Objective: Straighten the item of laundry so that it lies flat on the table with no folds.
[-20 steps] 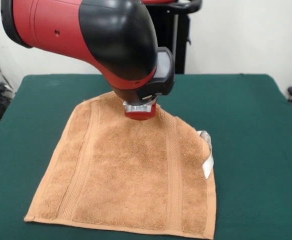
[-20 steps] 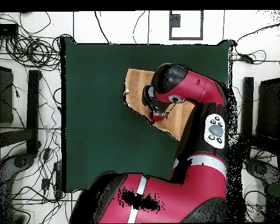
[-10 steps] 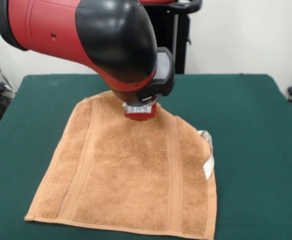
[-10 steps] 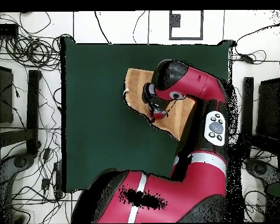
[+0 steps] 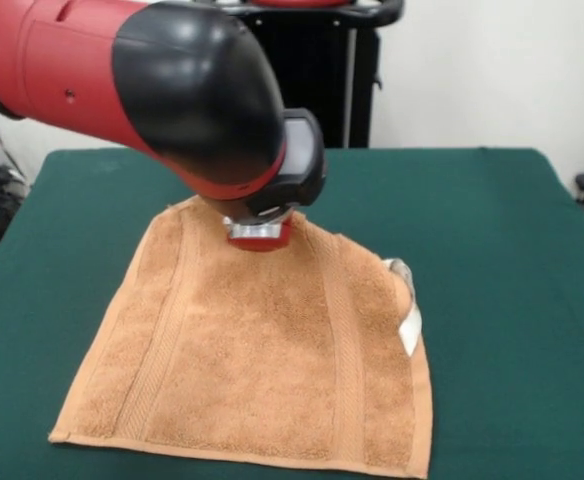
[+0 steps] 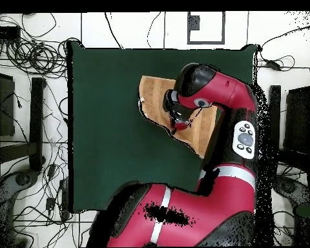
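The orange-tan towel (image 5: 262, 360) lies spread on the green table (image 5: 492, 250), with band stripes running near its left and right edges. Its far right corner is turned in, where a white tag (image 5: 409, 325) shows. My gripper (image 5: 260, 236) points down and its red tip rests on the towel's far edge, near the middle. In the overhead view the gripper (image 6: 175, 124) sits over the towel (image 6: 154, 97), and my arm hides much of the cloth. The towel's near edge lies flat close to the table's front edge.
My red and black arm (image 5: 172, 90) hangs over the table's far left part. A black stand (image 5: 347, 80) rises behind the table. In the overhead view, cables (image 6: 28, 55) lie on the floor to the left of the table (image 6: 106, 129).
My gripper has moved left and slightly nearer in the front view. The towel's far edge and tag have shifted left with it.
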You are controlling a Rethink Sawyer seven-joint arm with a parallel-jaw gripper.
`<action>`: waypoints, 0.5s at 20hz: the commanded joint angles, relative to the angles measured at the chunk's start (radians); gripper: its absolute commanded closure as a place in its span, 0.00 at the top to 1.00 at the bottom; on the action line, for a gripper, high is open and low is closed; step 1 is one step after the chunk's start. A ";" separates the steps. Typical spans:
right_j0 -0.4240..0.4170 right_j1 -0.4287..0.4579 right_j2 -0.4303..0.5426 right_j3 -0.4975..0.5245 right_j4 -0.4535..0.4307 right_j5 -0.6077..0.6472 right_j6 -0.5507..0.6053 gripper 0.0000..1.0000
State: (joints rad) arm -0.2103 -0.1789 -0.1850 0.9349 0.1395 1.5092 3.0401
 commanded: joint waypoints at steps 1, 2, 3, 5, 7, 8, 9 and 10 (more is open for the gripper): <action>-0.006 0.011 0.103 -0.033 -0.012 0.107 -0.083 0.00; -0.006 0.011 0.103 -0.036 -0.012 0.111 -0.081 0.00; -0.006 0.012 0.103 -0.039 -0.012 0.115 -0.079 0.00; -0.003 0.007 0.102 -0.030 -0.012 0.111 -0.073 0.00; -0.001 0.006 0.102 -0.027 -0.011 0.110 -0.069 0.00; -0.003 0.008 0.101 -0.031 -0.013 0.113 -0.070 0.00; -0.003 0.008 0.101 -0.031 -0.013 0.113 -0.069 0.00; -0.003 0.011 0.101 -0.039 -0.014 0.119 -0.068 0.00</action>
State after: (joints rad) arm -0.2341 -0.1652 -0.1847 0.9019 0.1355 1.5446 3.0401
